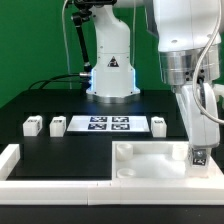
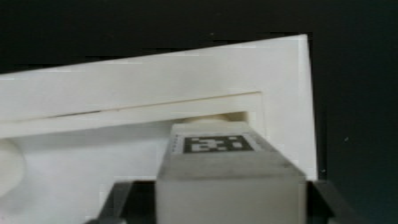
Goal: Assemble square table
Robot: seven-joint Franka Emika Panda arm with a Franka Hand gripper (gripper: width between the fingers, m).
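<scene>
Square table leg (image 2: 217,165) clamped in the gripper (image 2: 222,202) — dark fingers (image 2: 121,205) pressed to both its sides, tagged face turned to the wrist camera, upright or close to it. Poised at the tabletop (image 1: 150,160), at the corner toward the exterior view's right, just inside the raised rim. Impossible to tell from either view whether touching the tray floor or hanging just above it. Corner hole itself hidden beneath the leg.

Judged as the insertion step. To do it well:
- Centre the leg's lower end over the hole before descending, clear of the rim wall close beside it in the wrist view.
- Keep the leg plumb — any tilt likely to jam its end on the hole's edge.
- Go down slowly, stop at contact, then twist in case of a thread, re-gripping without letting the leg lean.
- Hold firm; smooth white plastic probably prone to slipping under a twist.
- Watch for the tabletop sliding on the black table (image 1: 60,100), with no clamp visible on it.

Further out:
- Marker board (image 1: 105,124) behind the tabletop.
- Loose legs (image 1: 32,126) at the board's end toward the exterior view's left.
- Another loose leg (image 1: 160,125) at its other end.
- Long white rail (image 1: 50,185) along the near edge.
</scene>
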